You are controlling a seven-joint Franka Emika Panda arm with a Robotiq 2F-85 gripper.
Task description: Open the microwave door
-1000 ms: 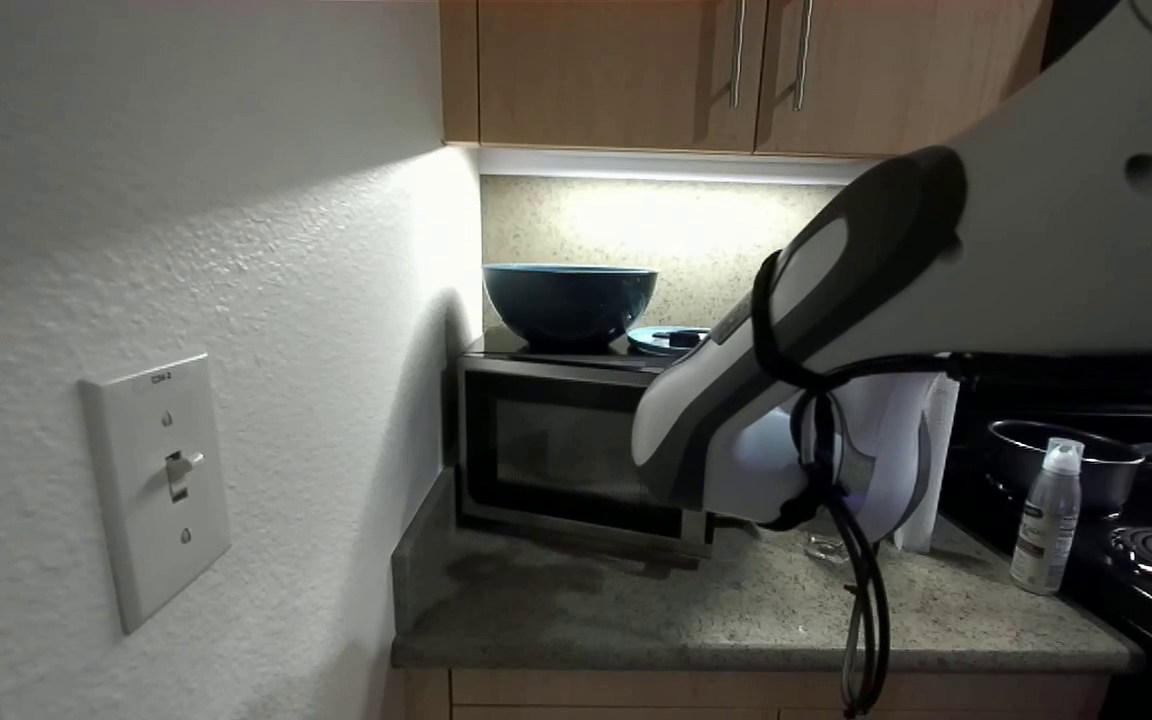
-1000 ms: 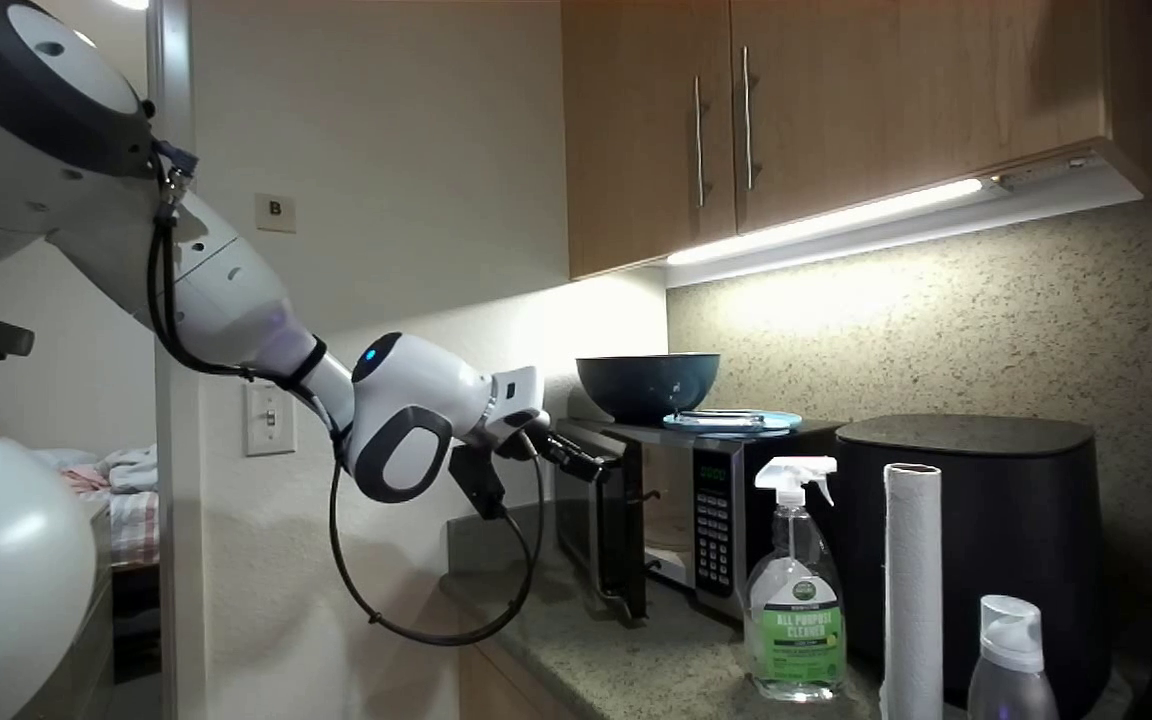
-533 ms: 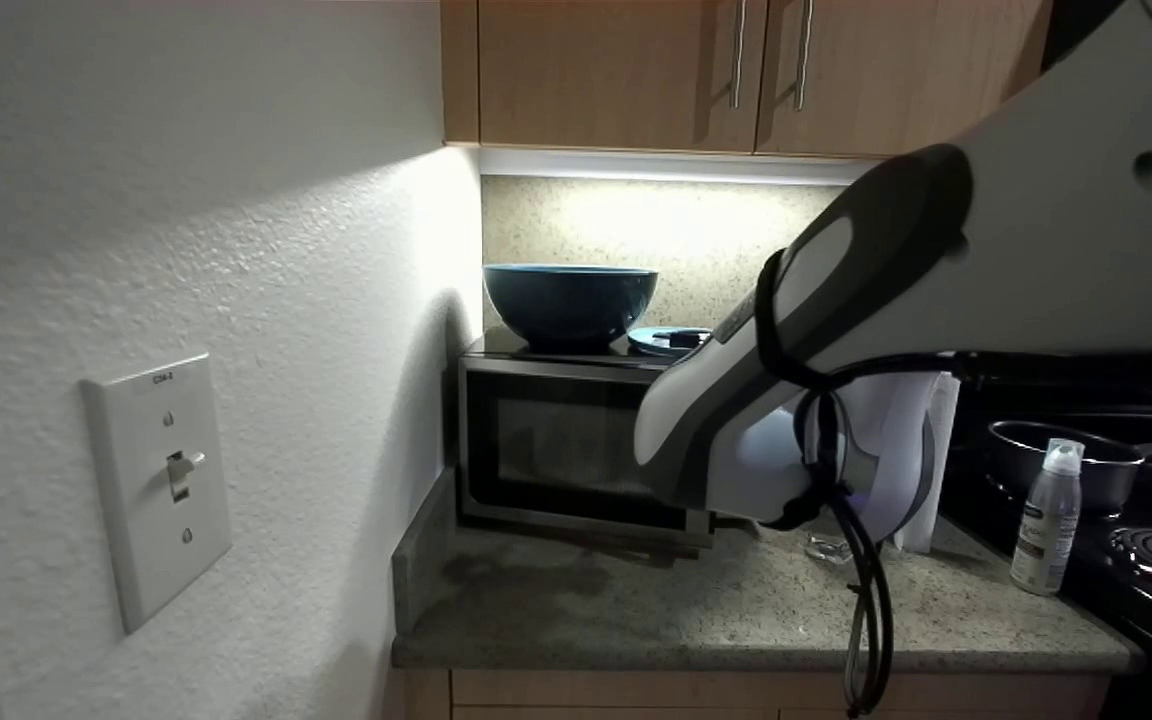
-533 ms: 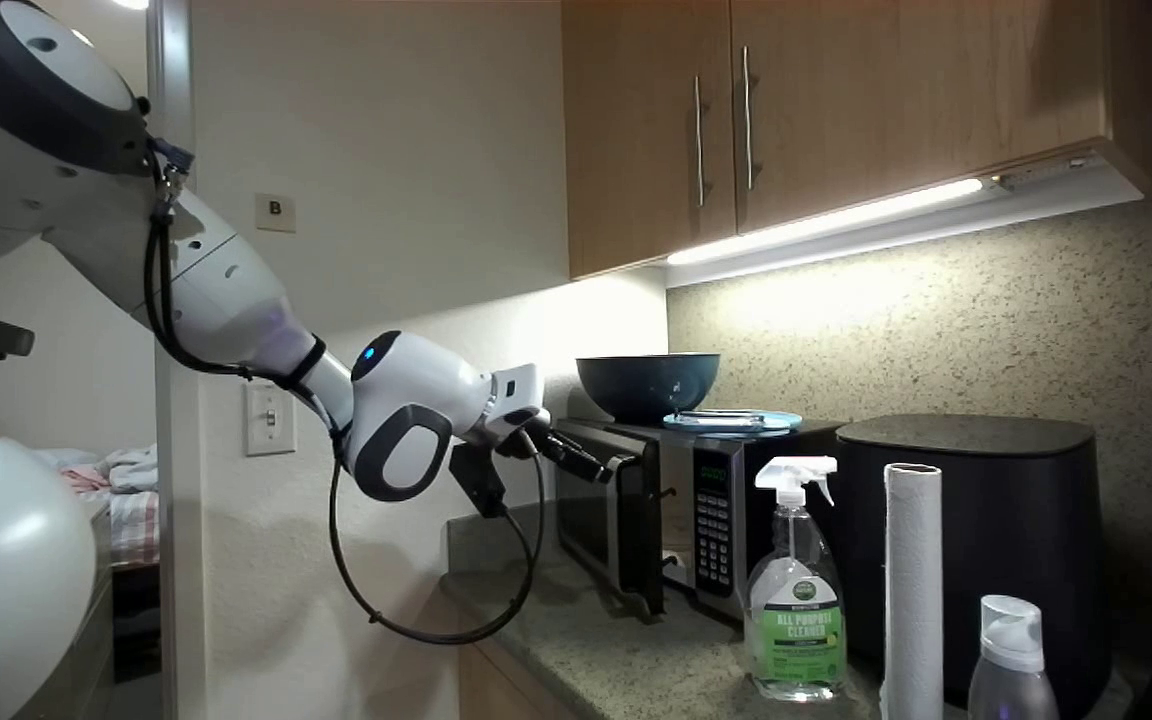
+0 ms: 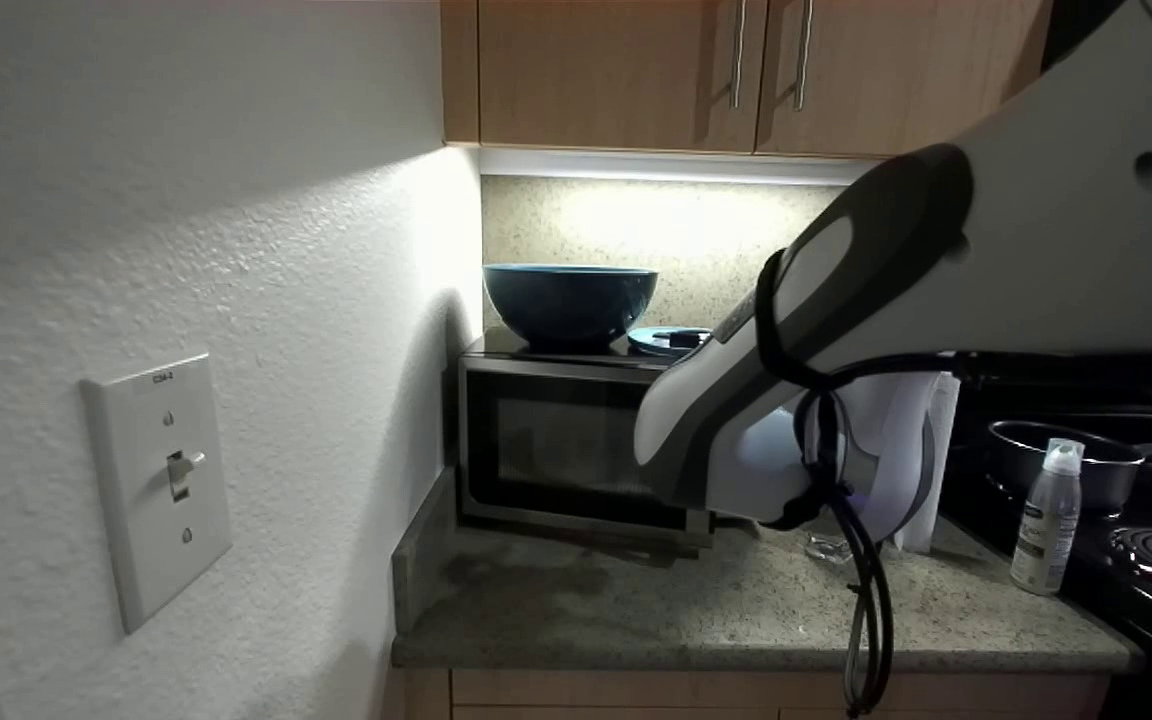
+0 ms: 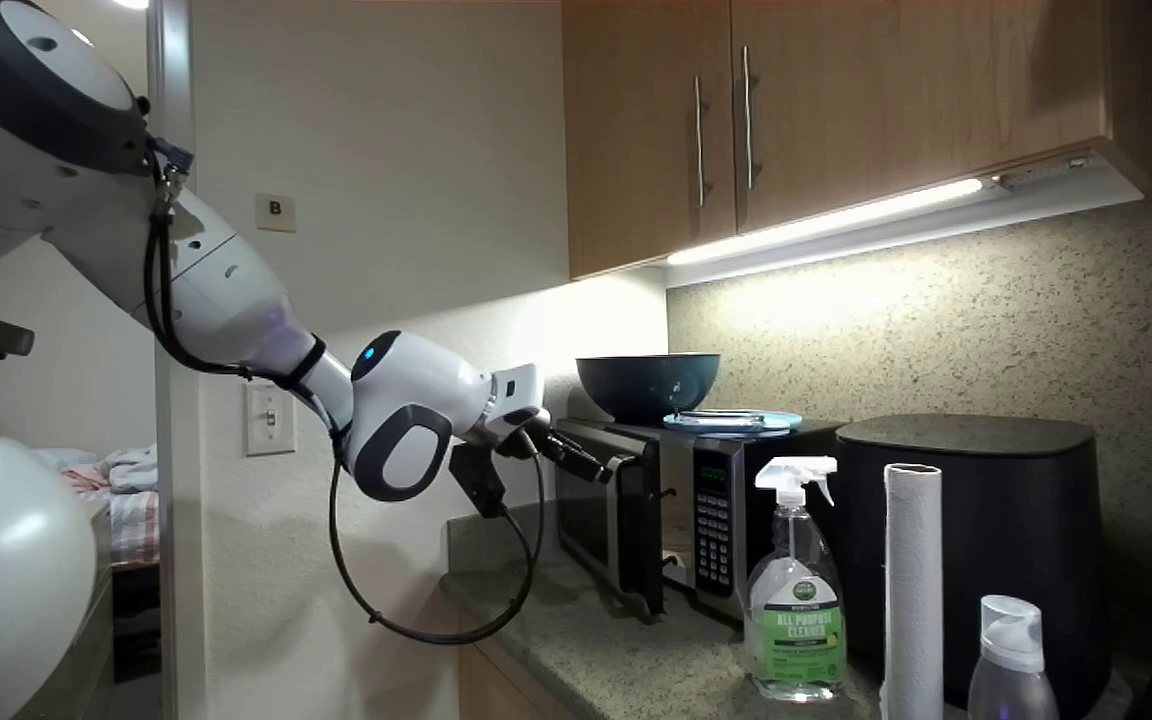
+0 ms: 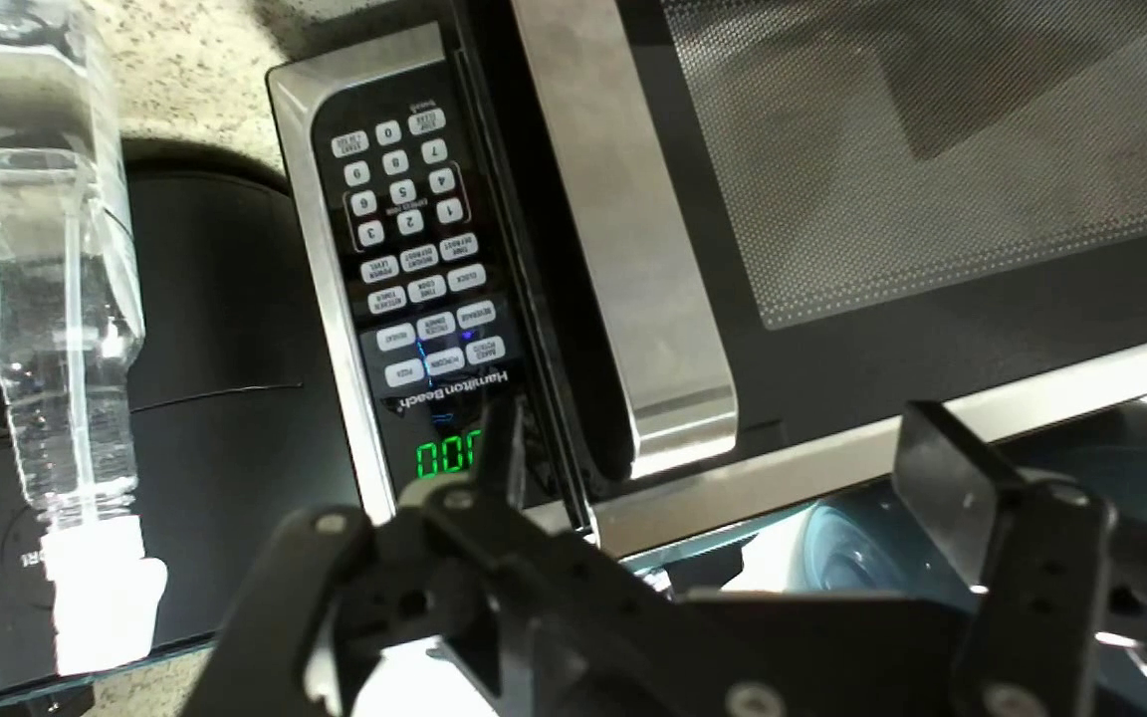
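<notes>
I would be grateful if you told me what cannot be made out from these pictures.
Gripper: hidden behind the arm in an exterior view.
Part of the display: wrist view, behind a finger.
Most of the inside of the microwave: both exterior views, behind the microwave door.
Inside of the bowl: both exterior views, behind its near side.
Wording on the silver bottle: too small in an exterior view.

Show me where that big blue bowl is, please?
In both exterior views, the blue bowl sits on top of the microwave, just left of the light-blue plate.
</notes>
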